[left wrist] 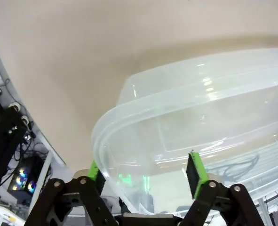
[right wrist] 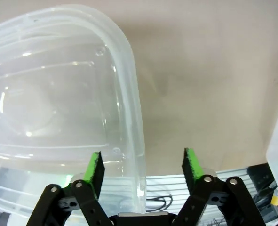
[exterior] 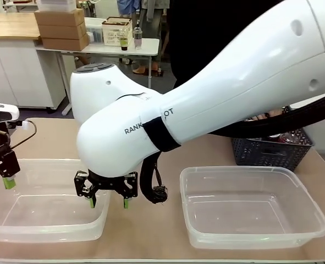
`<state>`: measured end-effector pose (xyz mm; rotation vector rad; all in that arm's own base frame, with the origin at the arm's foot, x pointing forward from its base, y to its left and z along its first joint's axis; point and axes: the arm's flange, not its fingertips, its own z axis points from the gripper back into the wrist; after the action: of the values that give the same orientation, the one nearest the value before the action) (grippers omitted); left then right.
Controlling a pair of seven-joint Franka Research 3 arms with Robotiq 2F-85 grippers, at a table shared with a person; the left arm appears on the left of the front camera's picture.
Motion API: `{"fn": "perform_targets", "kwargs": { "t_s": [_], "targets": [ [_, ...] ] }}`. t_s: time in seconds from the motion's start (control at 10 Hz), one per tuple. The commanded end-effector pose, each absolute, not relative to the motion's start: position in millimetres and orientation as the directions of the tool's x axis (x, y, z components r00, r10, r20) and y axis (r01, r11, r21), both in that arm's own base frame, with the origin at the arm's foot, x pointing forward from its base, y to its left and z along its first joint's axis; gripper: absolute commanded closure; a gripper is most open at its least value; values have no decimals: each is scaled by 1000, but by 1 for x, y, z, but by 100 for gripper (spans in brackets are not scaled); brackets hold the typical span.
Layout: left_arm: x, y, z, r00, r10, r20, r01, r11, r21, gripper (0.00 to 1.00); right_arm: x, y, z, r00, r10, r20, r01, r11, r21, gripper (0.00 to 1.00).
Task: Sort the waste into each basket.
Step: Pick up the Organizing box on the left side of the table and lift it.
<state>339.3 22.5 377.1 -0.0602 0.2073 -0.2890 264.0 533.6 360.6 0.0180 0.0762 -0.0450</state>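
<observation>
Two clear tubs stand on the table, the left tub [exterior: 41,212] and the right tub [exterior: 250,212], and nothing shows inside either. My right gripper [exterior: 108,197] is open, low over the left tub's right rim [right wrist: 131,99], which runs between its fingers [right wrist: 95,168]. At the far left my left gripper [exterior: 7,177] is open over that tub's left end [left wrist: 200,117], holding nothing. The waste [exterior: 283,136] shows only as red and clear bits above the dark basket's rim, mostly hidden by my right arm.
The dark lattice basket [exterior: 269,153] stands at the back right, behind the right tub. My right arm [exterior: 217,93] crosses the middle of the table. A person stands at the far side. Bare tabletop [exterior: 157,231] lies between the tubs.
</observation>
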Motion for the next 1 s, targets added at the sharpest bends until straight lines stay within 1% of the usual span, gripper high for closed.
{"fn": "perform_targets", "kwargs": {
  "t_s": [0.0, 0.1, 0.2, 0.3, 0.4, 0.5, 0.7, 0.8, 0.9],
  "targets": [
    [260, 24, 330, 946, -288, -146, 279, 957, -82, 100, 259, 531, 364, 995, -89, -40, 89, 996, 13, 100],
    [261, 26, 332, 946, -294, -136, 282, 954, -101, 100, 259, 530, 363, 994, -103, -33, 104, 995, 10, 60],
    [262, 26, 333, 948, -291, -127, 280, 955, -98, 100, 259, 530, 363, 993, -111, -31, 112, 994, 6, 100],
    [262, 26, 333, 950, -289, -120, 277, 955, -108, 85, 259, 528, 363, 992, -124, -23, 124, 992, 3, 100],
    [262, 26, 335, 952, -285, -110, 273, 956, -107, 94, 259, 527, 363, 991, -130, -18, 130, 991, 0, 100],
    [263, 27, 338, 955, -281, -98, 272, 957, -98, 100, 259, 526, 364, 991, -131, -15, 131, 991, -1, 100],
    [271, 25, 357, 962, -269, -51, 264, 961, -87, 100, 260, 513, 375, 993, -118, -6, 117, 992, -35, 100],
    [281, 22, 374, 966, -253, -52, 250, 966, -65, 100, 264, 501, 384, 996, -84, -29, 82, 995, -55, 100],
    [293, 17, 396, 965, -264, -11, 263, 963, -54, 100, 270, 484, 397, 997, -37, -62, 32, 996, -78, 100]
  ]
}}
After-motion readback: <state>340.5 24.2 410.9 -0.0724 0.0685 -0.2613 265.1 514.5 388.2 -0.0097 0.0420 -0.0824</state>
